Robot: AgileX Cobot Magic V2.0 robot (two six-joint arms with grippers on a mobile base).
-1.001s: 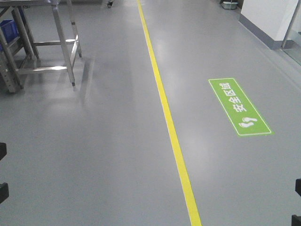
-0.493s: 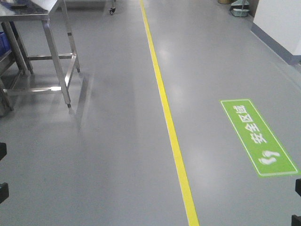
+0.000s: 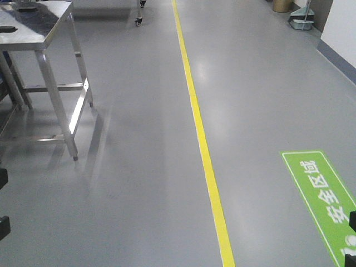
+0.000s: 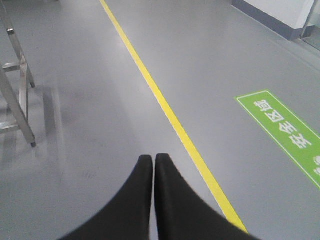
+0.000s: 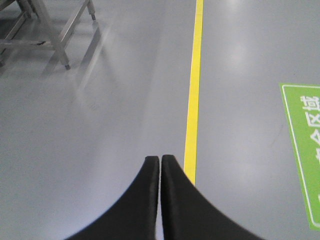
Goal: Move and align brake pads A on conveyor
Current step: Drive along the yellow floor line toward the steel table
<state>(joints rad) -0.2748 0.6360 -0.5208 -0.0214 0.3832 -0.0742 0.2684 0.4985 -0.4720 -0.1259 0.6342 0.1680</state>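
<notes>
The brake pads A and the conveyor are out of view in every frame. My left gripper [image 4: 153,157] hangs over bare grey floor, its two black fingers pressed together with nothing between them. My right gripper [image 5: 160,159] is likewise shut and empty, just left of a yellow floor line [image 5: 192,100]. In the front view only small black parts of my arms show at the left edge [image 3: 3,179] and the right edge [image 3: 351,220].
A shiny steel table [image 3: 33,33] stands at the front left, its legs [image 4: 20,100] close to my left side. The yellow line [image 3: 203,144] runs ahead down the middle. A green floor sign [image 3: 328,194] lies lower right. A wall [image 3: 340,33] bounds the far right.
The whole view has shifted forward: the steel table has come closer and its top now shows, and the green sign has slid to the lower right. Both grippers stay shut.
</notes>
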